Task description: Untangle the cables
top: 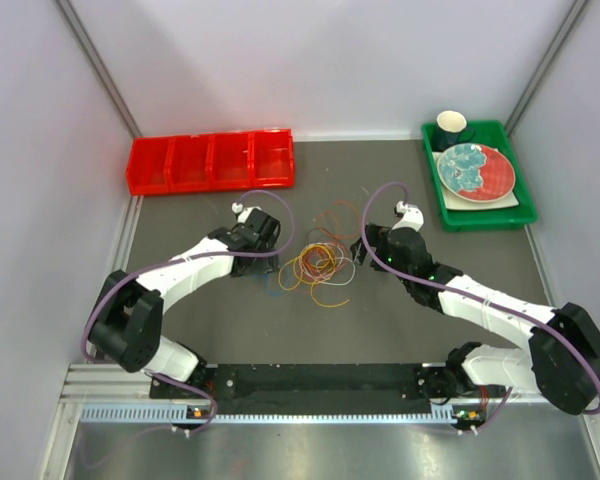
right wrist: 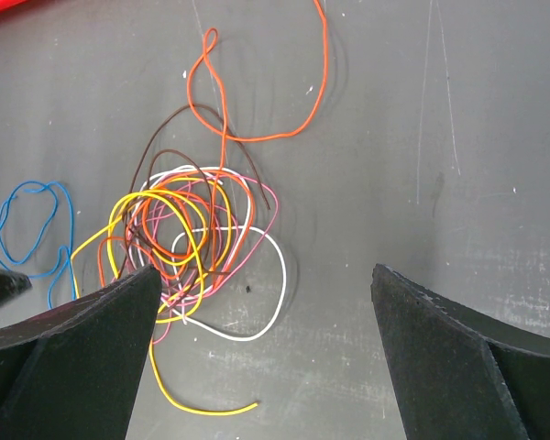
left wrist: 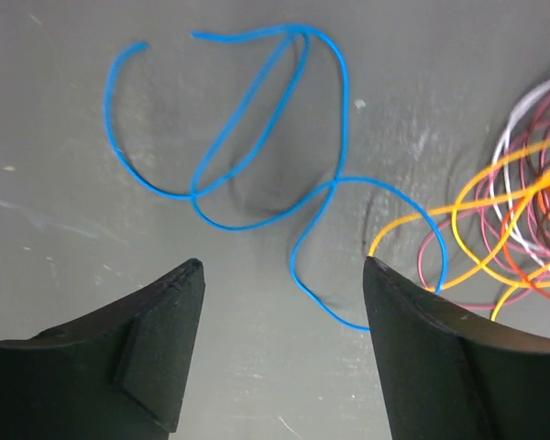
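Left wrist view: a blue wire [left wrist: 334, 183] is seen lying free beside the tangle [right wrist: 188, 238], left claw [left wrist: 282, 266] and right claw [right wrist: 266, 269] are spread empty, so another strand probably must be pinched from it next.

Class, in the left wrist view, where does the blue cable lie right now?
The blue cable lies on the table just ahead of the open left hand, left of the coloured tangle, one loop overlapping its outer strands.
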Available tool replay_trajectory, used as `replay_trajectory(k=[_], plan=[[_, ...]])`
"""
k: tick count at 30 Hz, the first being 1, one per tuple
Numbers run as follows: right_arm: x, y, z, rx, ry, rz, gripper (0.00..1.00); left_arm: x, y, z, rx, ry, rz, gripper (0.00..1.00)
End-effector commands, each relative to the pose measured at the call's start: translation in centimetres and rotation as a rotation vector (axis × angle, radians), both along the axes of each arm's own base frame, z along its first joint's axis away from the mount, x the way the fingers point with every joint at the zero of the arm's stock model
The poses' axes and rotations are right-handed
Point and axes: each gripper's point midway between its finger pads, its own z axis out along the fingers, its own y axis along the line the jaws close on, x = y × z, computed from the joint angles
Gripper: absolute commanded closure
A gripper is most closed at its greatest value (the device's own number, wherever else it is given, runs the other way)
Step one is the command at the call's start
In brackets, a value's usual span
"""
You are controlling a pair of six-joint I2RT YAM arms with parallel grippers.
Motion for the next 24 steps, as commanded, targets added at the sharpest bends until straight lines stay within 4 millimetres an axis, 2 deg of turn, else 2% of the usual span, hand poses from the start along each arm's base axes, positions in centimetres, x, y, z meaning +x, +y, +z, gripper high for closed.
replay_trajectory(k=[1,11,13,15,24], plan=[[0.6,0.4,1.9,0.030,-0.042,-0.006,0.05,0.2,-2.1,0.7,-0.064,-0.051,-0.047,0.27],[0.7,0.4,2.0,0.030,-0.042,-0.006,0.05,1.0,-1.6,-0.7,0.051,-0.040,-0.109,0.31],[0.7,0.4,2.0,0.031,-0.043,-0.006,0.05,1.7,-1.8,-0.7,0.068,-0.055,-0.151,0.31],[0.7,0.5,1.9,0.027,-0.040,-0.005,0.05,2.3,-2.4,-1.5,0.077,-0.043,-0.228,0.31],[0.8,0.5,1.9,0.024,-0.036,-0.004,0.05,3.1,-2.9,-3.6,0.092,-0.001,-0.317,0.35]])
